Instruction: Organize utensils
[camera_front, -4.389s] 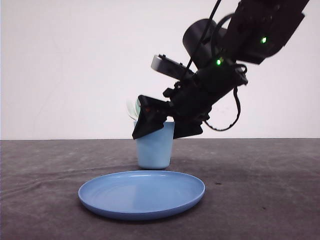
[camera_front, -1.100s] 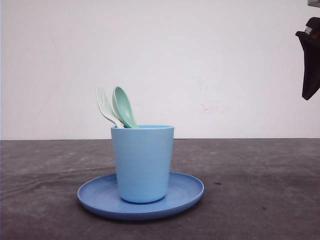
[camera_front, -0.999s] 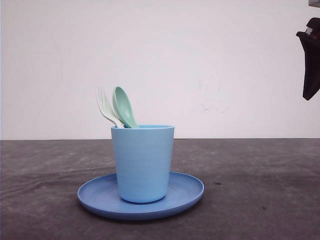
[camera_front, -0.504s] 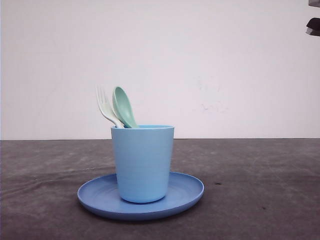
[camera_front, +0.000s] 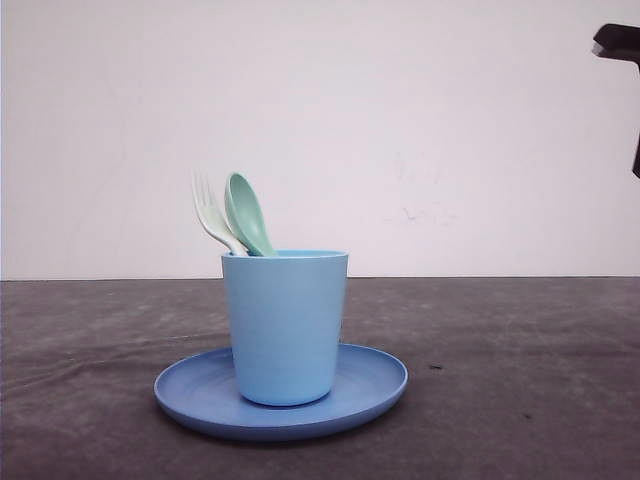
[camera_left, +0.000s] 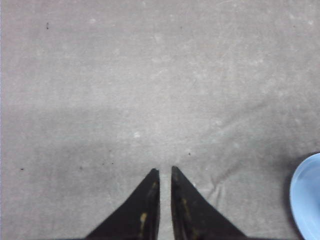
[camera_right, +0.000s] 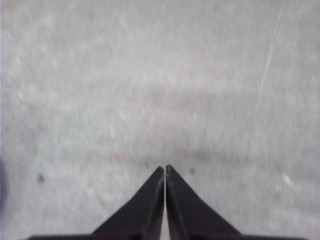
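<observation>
Grey tabletop (camera_front: 520, 400) held plate (camera_front: 370, 385), cup (camera_front: 285, 325) upright on it, fork (camera_front: 208, 212) and spoon (camera_front: 246, 215) leaning inside. Left gripper (camera_left: 162, 175) nearly closed, empty; right gripper (camera_right: 165, 172) pressed together, empty. Risk: arm sweep toppling cup.

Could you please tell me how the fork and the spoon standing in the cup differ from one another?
The fork is off-white and slim, ending in thin tines, while the spoon is mint green with a broad oval bowl. The fork sits to the left of the spoon in the front view, and its tip reaches slightly farther left. Both stand head-up in the light blue cup, leaning left, with their handles hidden inside; the cup rests on the blue plate.
</observation>
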